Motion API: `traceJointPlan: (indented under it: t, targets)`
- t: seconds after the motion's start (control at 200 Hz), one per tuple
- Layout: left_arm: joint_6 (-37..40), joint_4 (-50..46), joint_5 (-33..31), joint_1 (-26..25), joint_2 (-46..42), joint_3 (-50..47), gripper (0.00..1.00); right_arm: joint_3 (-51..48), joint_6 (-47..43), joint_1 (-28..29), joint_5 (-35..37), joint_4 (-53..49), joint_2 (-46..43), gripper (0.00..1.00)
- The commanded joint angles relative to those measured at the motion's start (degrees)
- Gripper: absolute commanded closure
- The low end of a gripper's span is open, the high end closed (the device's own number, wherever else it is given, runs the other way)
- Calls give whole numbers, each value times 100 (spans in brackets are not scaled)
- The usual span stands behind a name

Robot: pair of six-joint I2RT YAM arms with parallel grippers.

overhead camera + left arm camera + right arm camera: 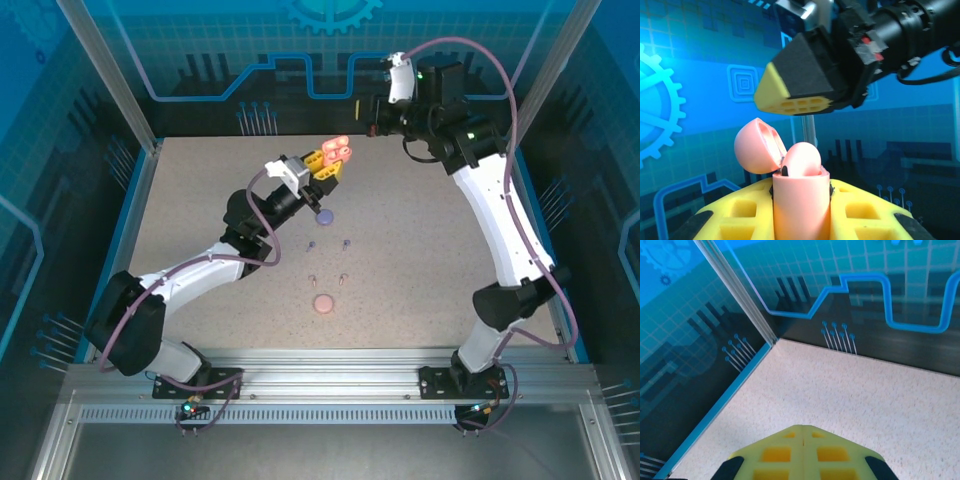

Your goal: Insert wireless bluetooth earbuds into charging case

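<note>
The left gripper (326,168) is grasping an open salmon charging case (801,210) aloft. Beneath, a purple case (323,215), purple earbuds (311,243), pink earbuds (312,280) and a pink case (324,304) are lying apart on the table (200,200). The right gripper (804,447) is hanging clenched just above the salmon charging case.

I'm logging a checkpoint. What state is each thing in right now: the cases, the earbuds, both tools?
salmon case: lid open, held off the table.
left tool: shut on the salmon case.
right tool: shut, empty.
purple case: closed, on the table.
pink case: closed, on the table.
purple earbuds: loose on the table.
pink earbuds: loose on the table.
</note>
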Motion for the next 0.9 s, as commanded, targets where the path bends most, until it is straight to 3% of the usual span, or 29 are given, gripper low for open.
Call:
traceJointPlan:
  t: [0.0, 0.2, 0.525, 0.895]
  targets:
    - [-91, 120, 303, -43, 75, -99, 100, 750, 158, -67, -441, -770, 469, 100]
    - [-45, 55, 421, -44, 135, -90, 100, 1654, 135, -67, -958, -1494, 1219, 100]
    - [5, 32, 471, -45, 313, 22, 100, 1529, -99, 27, -1304, -1797, 1175, 100]
    - [73, 75, 343, -43, 412, 164, 100, 634, -307, 261, -1391, -1802, 591, 100]
